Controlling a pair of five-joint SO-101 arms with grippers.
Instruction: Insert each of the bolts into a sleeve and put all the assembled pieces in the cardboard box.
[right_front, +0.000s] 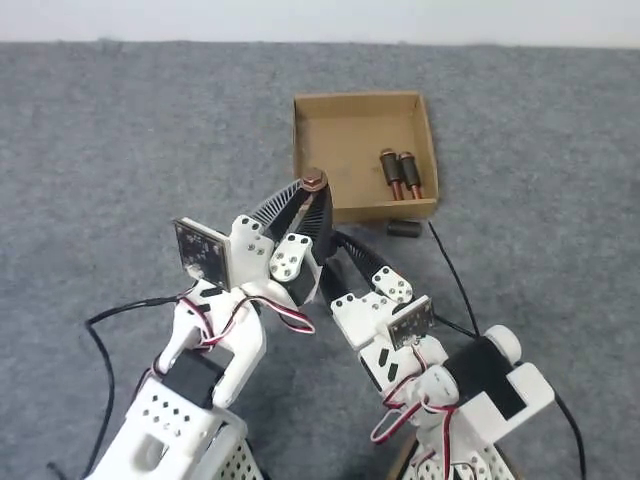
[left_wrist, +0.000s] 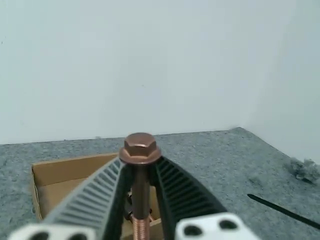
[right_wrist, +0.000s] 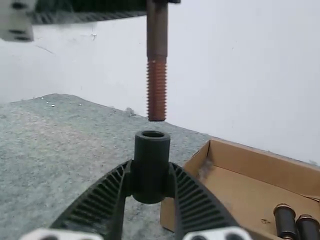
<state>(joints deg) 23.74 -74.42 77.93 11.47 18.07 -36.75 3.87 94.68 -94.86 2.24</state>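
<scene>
Centre frame, the left gripper (left_wrist: 140, 166) clamps a copper bolt (left_wrist: 140, 147) head-up, thread hanging just above the black sleeve (right_wrist: 151, 150) pinched upright by the right gripper (right_wrist: 151, 174). A straight, slow descent should seat it, though depth alignment is hard to judge.

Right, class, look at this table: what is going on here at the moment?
The left hand holds a bolt upright, thread down, just above a sleeve gripped upright in the right hand. The bolt's tip is not yet in the sleeve's hole. Two assembled pieces lie in the cardboard box, and one loose sleeve lies on the carpet beside it.
</scene>
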